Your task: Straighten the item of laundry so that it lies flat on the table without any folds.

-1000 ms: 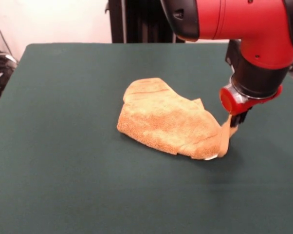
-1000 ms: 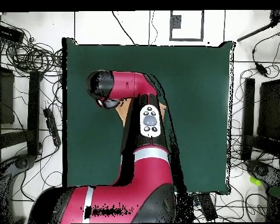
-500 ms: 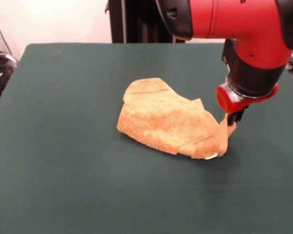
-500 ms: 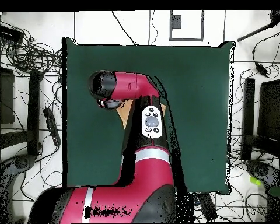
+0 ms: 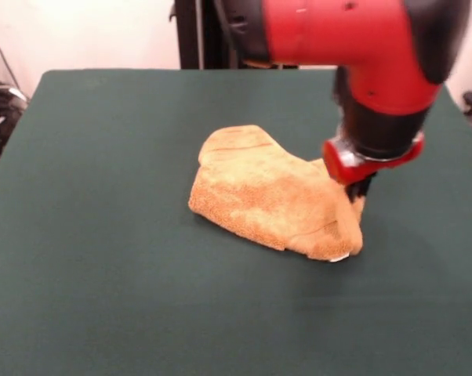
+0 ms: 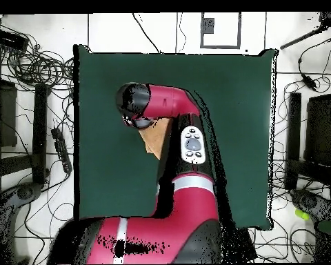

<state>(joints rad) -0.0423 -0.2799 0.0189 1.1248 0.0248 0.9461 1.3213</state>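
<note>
Front view: folded towel [image 5: 271, 196] on table [image 5: 103, 235], arm [image 5: 361, 63] above.

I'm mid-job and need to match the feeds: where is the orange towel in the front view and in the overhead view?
Front view: the towel lies crumpled at the middle of the green table, its right end under the gripper.
Overhead view: only a small orange patch shows, left of the red arm that covers the rest.
Shared landmark: the arm's red and black wrist, right above the towel's end in both views.
</note>
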